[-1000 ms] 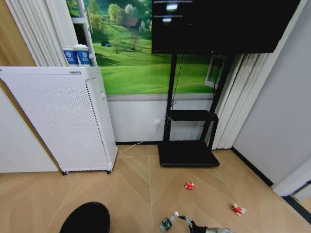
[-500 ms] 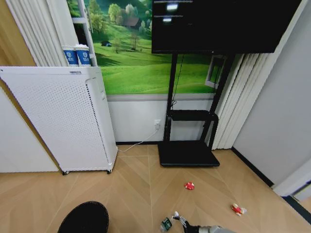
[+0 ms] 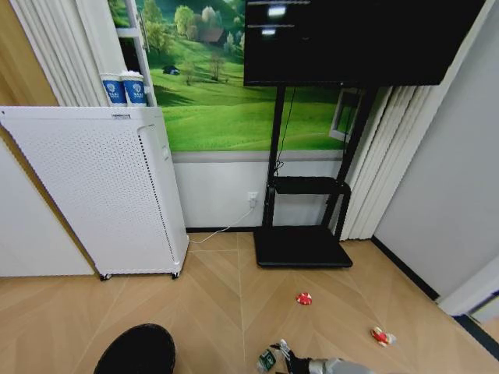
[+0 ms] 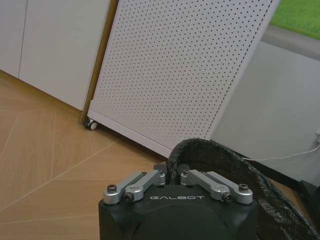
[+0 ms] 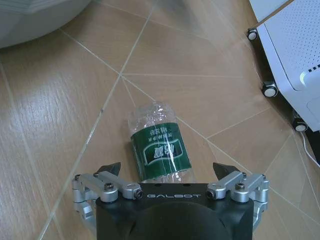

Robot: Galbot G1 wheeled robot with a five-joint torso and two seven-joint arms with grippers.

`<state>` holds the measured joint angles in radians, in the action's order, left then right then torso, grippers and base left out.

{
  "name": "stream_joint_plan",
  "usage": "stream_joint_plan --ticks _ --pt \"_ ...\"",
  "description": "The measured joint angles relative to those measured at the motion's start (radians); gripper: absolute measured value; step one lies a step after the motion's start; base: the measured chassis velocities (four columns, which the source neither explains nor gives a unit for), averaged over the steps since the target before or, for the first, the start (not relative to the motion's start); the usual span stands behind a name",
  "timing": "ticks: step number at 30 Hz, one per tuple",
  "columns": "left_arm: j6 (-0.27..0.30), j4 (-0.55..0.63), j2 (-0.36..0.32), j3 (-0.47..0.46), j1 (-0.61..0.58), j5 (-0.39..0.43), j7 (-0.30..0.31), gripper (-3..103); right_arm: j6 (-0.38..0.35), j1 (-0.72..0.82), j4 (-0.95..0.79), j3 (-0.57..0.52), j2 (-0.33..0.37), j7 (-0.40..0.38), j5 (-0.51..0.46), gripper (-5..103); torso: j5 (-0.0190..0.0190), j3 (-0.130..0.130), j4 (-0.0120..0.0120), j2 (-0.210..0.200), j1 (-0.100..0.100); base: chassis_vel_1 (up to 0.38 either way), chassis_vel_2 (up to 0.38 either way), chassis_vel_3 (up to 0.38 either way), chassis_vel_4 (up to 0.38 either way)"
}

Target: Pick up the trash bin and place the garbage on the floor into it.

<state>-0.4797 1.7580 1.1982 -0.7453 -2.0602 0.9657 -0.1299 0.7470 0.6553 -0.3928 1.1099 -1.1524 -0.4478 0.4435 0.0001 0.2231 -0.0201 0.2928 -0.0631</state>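
a wooden floor (image 3: 218,304) is stretching out in front of a white cabinet (image 3: 101,187) and a black tv stand (image 3: 302,245). the right gripper (image 5: 167,175) is hanging low over the bottle (image 5: 159,145), its jaws standing wide open on either side of it. two red wrappers (image 3: 303,298) are lying near the tv stand. the left gripper (image 4: 172,176) is clamping the trash bin (image 3: 137,351) by its rim, near the cabinet.

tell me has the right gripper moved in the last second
Yes. The right gripper has shifted left along the floor, closing on the bottle, judged against the fixed TV-stand base.
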Motion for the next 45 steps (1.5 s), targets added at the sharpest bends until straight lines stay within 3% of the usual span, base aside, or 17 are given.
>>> stream_joint_plan --ticks 13,18,19,22,28,31,37,45 --pt "-0.011 -0.01 0.01 0.01 0.003 0.015 -0.011 7 -0.005 -0.036 0.068 0.141 -0.057 0.045 -0.107 101 -0.0017 0.0 -0.0002 0.0 0.0 0.0 0.0 0.0 0.0" --pt "-0.018 -0.017 0.011 0.009 0.0 0.02 -0.021 7 -0.003 -0.035 0.098 0.157 -0.089 0.048 -0.12 80 -0.0006 0.0 -0.0004 0.0 0.0 0.0 0.0 0.0 0.0" --pt "-0.018 -0.017 0.011 0.009 0.0 0.02 -0.021 7 -0.003 -0.035 0.098 0.157 -0.089 0.048 -0.12 80 -0.0006 0.0 -0.0004 0.0 0.0 0.0 0.0 0.0 0.0" --pt "-0.02 -0.019 0.011 0.008 0.0 0.022 -0.024 7 0.001 -0.033 0.109 0.161 -0.101 0.052 -0.125 65 0.0001 0.0 0.0001 0.0 0.0 0.0 0.0 0.0 0.0" --pt "-0.02 -0.023 0.01 0.011 0.006 0.023 -0.026 7 0.006 -0.028 0.115 0.161 -0.104 0.054 -0.129 48 0.0008 0.0 0.0002 0.0 0.0 0.0 0.0 0.0 0.0" --pt "-0.021 -0.023 0.007 0.009 0.006 0.022 -0.029 7 0.017 -0.03 0.1 0.155 -0.091 0.051 -0.136 34 0.0006 0.0 0.0004 0.0 0.0 0.0 0.0 0.0 0.0" --pt "0.001 -0.009 -0.022 -0.007 0.021 0.024 -0.017 7 0.033 -0.061 0.047 0.134 -0.049 0.046 -0.141 25 0.0001 0.0 -0.0002 0.0 0.0 0.0 0.0 0.0 0.0" --pt "0.097 -0.017 -0.16 0.0 0.164 0.044 0.068 7 0.049 -0.146 -0.1 0.009 0.04 0.024 -0.13 20 0.0 0.0 0.0002 0.0 0.0 0.0 0.0 0.0 0.0"
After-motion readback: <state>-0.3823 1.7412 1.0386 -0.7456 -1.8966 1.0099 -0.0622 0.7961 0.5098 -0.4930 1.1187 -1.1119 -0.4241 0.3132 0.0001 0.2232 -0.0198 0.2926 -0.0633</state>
